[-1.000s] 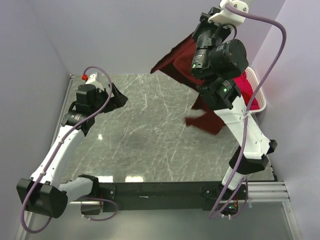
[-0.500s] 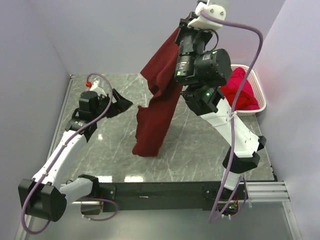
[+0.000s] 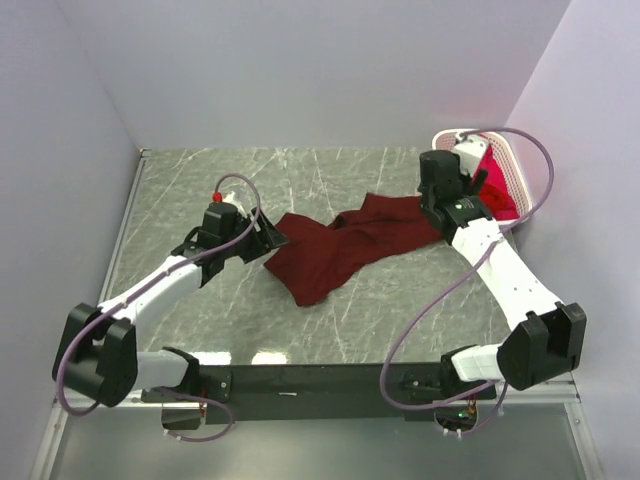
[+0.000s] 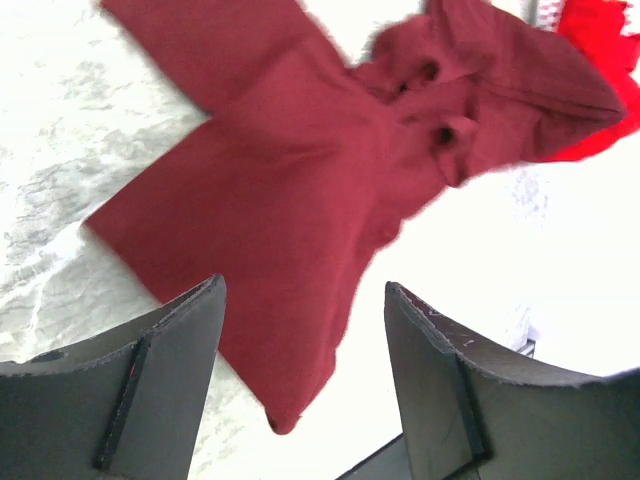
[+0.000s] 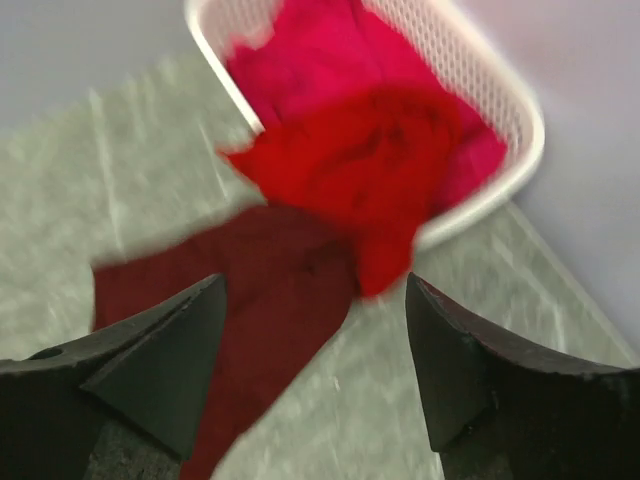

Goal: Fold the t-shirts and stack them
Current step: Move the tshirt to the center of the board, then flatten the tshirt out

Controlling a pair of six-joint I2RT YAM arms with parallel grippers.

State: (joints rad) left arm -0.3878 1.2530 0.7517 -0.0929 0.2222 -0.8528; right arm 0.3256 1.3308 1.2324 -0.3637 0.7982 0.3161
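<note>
A dark maroon t-shirt (image 3: 340, 250) lies crumpled on the marble table, stretching from the middle toward the basket. Brighter red t-shirts (image 3: 497, 180) are heaped in the white basket (image 3: 521, 195), one spilling over its rim. My left gripper (image 3: 272, 240) is at the maroon shirt's left edge. In the left wrist view it (image 4: 305, 290) is open just above the cloth (image 4: 290, 170), gripping nothing. My right gripper (image 3: 468, 185) hovers well above the table between the shirt's right end and the basket. In the right wrist view it (image 5: 315, 285) is open and empty over the maroon cloth (image 5: 250, 280), facing the red shirts (image 5: 370, 130).
The white slotted basket (image 5: 520, 150) stands at the back right corner against the walls. Grey walls close in the table at the back and both sides. Bare marble (image 3: 200, 190) shows left of and in front of the maroon shirt.
The right gripper has opened and let the maroon shirt drop from high in the air onto the table, and has come down near the basket. The left gripper moved right to the shirt, narrowing a little.
</note>
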